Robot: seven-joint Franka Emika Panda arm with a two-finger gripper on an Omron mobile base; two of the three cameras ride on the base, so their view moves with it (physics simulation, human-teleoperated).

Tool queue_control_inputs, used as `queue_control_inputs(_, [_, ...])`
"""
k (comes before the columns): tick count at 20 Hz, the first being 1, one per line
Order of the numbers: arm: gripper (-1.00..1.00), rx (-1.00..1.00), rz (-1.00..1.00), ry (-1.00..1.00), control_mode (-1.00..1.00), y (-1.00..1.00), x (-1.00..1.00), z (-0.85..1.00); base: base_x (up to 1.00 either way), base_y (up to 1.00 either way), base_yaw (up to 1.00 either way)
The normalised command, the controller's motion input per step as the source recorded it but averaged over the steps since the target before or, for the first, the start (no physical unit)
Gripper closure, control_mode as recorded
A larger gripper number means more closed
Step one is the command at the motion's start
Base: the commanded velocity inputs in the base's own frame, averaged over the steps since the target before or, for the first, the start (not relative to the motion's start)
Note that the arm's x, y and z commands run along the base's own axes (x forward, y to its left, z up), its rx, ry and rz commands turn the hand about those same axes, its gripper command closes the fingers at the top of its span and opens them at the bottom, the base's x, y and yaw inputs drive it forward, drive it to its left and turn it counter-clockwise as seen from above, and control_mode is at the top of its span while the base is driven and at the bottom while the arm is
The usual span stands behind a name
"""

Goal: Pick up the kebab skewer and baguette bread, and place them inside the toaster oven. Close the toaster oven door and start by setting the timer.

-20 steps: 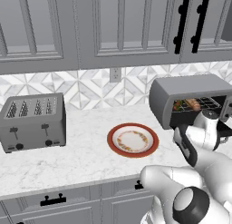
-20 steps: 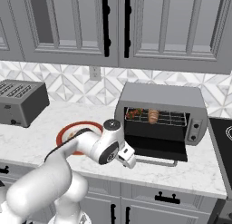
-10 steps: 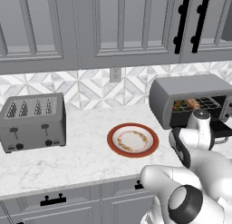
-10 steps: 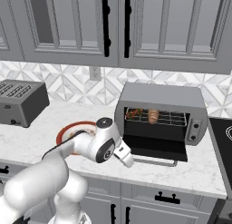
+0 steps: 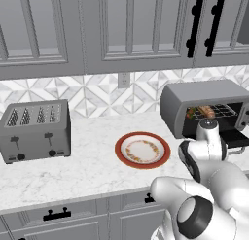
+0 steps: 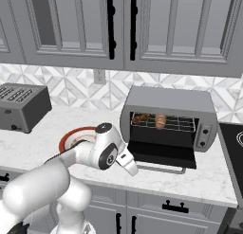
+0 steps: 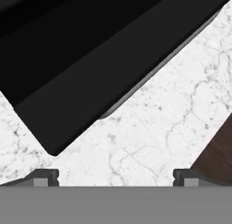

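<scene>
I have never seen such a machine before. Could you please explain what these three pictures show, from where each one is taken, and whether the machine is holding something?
This is a white robot arm in a simulated kitchen. Two pictures come from cameras behind the arm, left and right; the third looks along its gripper, which is open and holds nothing. On the marble counter stand a four-slot toaster, a red-rimmed plate and the toaster oven. The toaster oven door hangs open; the kebab skewer and the baguette bread lie on its rack. The gripper is just before the door's lower edge.
</scene>
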Motion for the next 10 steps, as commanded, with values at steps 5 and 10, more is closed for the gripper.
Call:
queue_control_inputs(5, [-1.00,-0.02,-0.08,0.00,-1.00,0.00,0.09,0.00,0.00,0.00,0.00])
queue_control_inputs(10, [-1.00,0.00,-0.06,-0.05,-1.00,-0.04,0.01,0.00,0.00,0.00,0.00])
